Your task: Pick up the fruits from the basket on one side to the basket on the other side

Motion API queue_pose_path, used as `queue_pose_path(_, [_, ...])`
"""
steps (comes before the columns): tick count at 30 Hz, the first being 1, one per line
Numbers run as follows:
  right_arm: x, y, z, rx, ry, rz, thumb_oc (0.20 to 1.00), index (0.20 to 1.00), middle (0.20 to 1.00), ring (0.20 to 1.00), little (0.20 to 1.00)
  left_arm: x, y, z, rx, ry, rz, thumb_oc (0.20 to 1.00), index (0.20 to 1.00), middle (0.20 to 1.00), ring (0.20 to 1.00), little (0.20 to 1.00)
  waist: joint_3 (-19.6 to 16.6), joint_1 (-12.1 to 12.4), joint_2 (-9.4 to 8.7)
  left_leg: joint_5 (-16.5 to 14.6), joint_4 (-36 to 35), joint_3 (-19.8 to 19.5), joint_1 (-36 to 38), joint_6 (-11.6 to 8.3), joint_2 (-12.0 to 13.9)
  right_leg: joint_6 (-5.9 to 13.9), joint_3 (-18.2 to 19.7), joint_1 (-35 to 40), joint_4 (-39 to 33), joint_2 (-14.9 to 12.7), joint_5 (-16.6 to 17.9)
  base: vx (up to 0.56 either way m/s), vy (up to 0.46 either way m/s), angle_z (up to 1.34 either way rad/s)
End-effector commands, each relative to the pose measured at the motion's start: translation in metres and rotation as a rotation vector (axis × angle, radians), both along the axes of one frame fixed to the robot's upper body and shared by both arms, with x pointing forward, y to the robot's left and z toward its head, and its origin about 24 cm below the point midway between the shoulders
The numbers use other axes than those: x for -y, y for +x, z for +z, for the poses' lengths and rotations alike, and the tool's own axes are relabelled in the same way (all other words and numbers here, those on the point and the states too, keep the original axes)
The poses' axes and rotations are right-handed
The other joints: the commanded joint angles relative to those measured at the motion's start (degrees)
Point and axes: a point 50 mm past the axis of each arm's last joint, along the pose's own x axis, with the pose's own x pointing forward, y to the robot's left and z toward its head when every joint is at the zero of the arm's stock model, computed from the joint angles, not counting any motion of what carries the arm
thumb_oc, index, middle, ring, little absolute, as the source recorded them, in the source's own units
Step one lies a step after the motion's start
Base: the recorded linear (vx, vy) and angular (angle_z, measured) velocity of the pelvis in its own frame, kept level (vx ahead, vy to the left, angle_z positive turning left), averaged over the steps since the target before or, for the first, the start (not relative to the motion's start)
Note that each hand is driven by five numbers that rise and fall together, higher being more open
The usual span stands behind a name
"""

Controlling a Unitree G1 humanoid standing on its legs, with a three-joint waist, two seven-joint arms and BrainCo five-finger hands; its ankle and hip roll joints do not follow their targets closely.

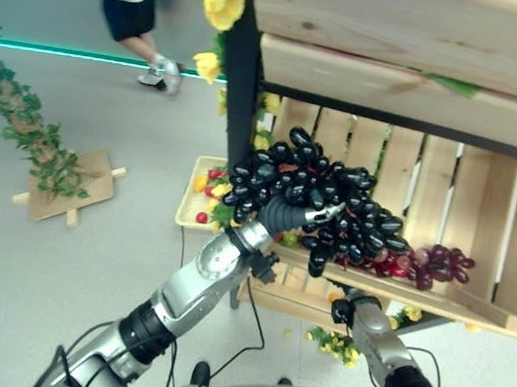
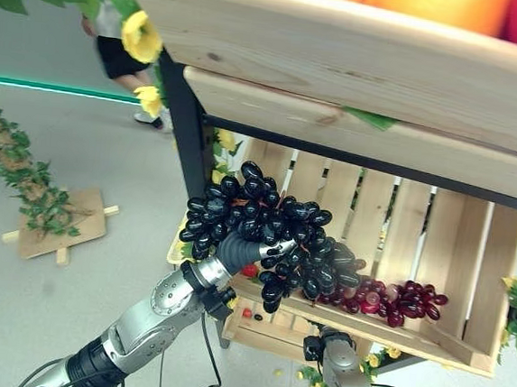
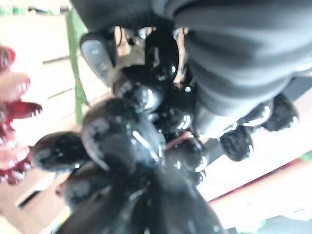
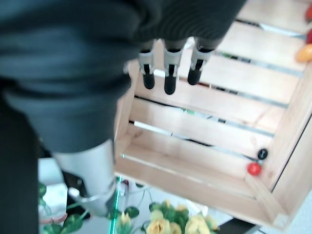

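Black grapes [image 1: 317, 199], 1 big glossy bunch, held up by the left hand [image 1: 294, 217] in front of the wooden crate [image 1: 483, 213], above its front rim. Fingers [image 3: 100, 56] of that hand are curled into the bunch and clamp it (left wrist view shows dark berries packed tight against the ribbed cover). Red grapes [image 1: 429, 265] lie on the crate floor, toward its right side, just beside the black bunch and partly behind it. Crate is slatted, pale wood, tipped open toward the camera, with another wooden shelf board [image 1: 404, 79] over it.

Right hand [image 4: 168, 66] hangs low below the crate's front edge, holding nothing, fingers straight and slightly apart; past them a second slatted crate [image 4: 195, 146] with 1 small red berry [image 4: 253, 168] and 1 small black berry [image 4: 262, 154] in a corner.

Yellow flowers [image 1: 223, 2] and green leaves run along the black post [image 1: 240, 92] at the crate's left edge. Tray of mixed small fruit [image 1: 202, 193] sits on the floor left of the post. Person [image 1: 134, 11] walking at the far left, legs and shoes visible. Leafy vine on a wooden base [image 1: 69, 186] stands on the floor.
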Motion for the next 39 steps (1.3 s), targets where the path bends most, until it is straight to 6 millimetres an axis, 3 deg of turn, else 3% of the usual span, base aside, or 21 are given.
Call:
queue_pose_path(1, [-0.001,0.040,0.056,0.276,0.055,-0.015,1.000,1.000,1.000,1.000,1.000,0.011,0.008,0.027,0.070,-0.111,-0.038,0.200,0.200,0.200,0.200,0.200,-1.56,-0.49,-1.48,-4.93,3.44,-1.73,0.43,1.55,1.11,1.90,-1.11,-2.45,8.53,0.40,-6.25,0.00,-0.014,-0.38])
queue_pose_path(9, [-0.001,0.034,0.049,0.250,0.049,-0.015,1.000,1.000,1.000,1.000,1.000,0.016,0.020,0.006,-0.009,-0.068,0.026,0.200,0.200,0.200,0.200,0.200,-2.89,-1.99,-1.59,-6.08,2.79,1.48,2.82,1.63,1.84,1.99,2.46,-1.22,6.14,1.04,-5.49,0.04,-0.004,-0.24])
queue_pose_path(26, [-0.011,0.022,0.033,0.177,0.037,0.055,1.000,1.000,1.000,1.000,1.000,-0.016,0.082,-0.009,0.053,0.138,0.470,0.200,0.200,0.200,0.200,0.200,-6.22,-4.42,-0.44,-6.38,0.75,7.04,6.12,1.76,1.11,3.15,6.78,0.48,2.06,0.58,-2.85,0.03,0.031,-0.15])
queue_pose_path(39, [-0.021,0.022,0.031,0.165,0.009,0.131,1.000,1.000,1.000,1.000,1.000,-0.030,0.112,-0.016,0.047,0.262,0.698,0.219,0.219,0.219,0.219,0.219,-7.28,-6.01,0.91,-6.55,0.47,9.08,7.10,2.11,0.35,3.64,8.33,0.51,1.95,0.07,-2.30,0.01,0.024,-0.13])
